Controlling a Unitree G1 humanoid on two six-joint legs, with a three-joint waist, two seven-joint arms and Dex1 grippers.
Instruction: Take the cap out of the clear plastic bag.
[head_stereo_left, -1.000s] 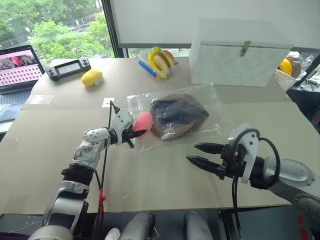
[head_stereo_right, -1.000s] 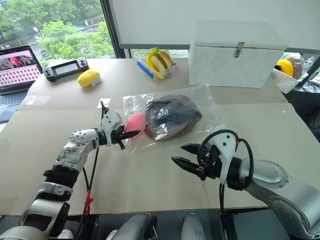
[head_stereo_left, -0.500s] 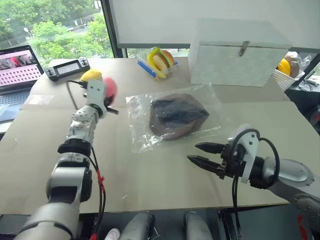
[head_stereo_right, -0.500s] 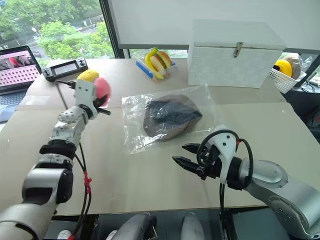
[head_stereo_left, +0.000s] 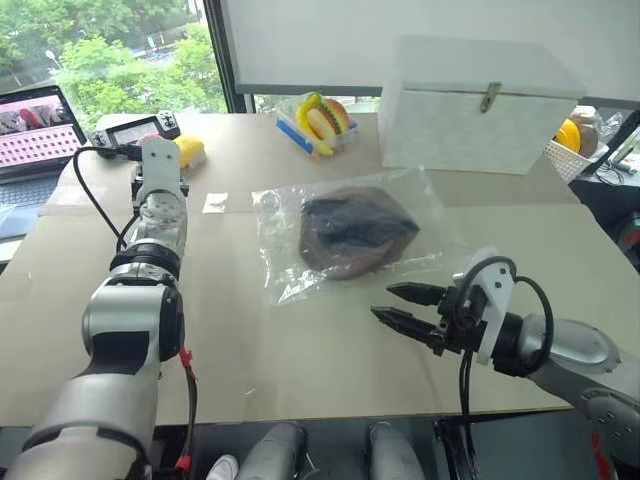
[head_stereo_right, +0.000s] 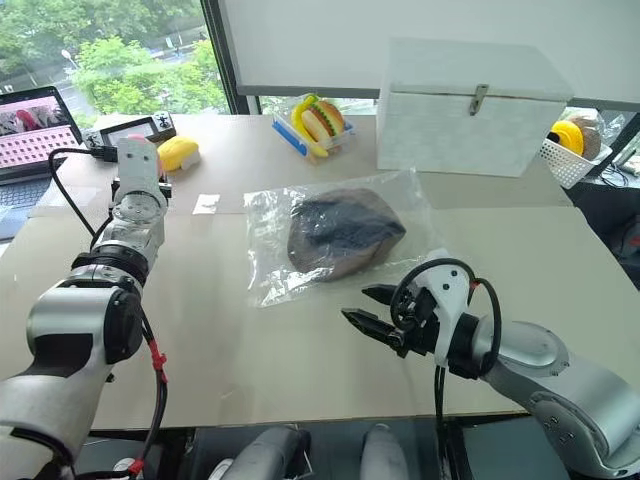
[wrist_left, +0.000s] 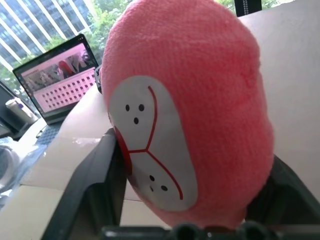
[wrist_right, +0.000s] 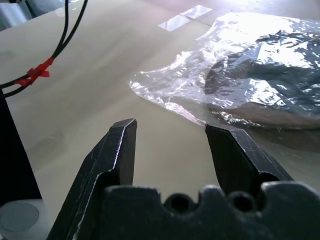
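Brown cap (head_stereo_left: 352, 236) (inside clear bag (head_stereo_left: 283, 271))

Bright, even daylight enters through the window (head_stereo_left: 120, 50) at the far left, leaving the table (head_stereo_left: 300, 350) softly lit with only faint shadows. Strong white glare breaks across the clear plastic bag (wrist_right: 260, 55) in the right wrist view. The pink toy (wrist_left: 190, 110) sits very close, slightly soft, against a hazy laptop (wrist_left: 55, 80).
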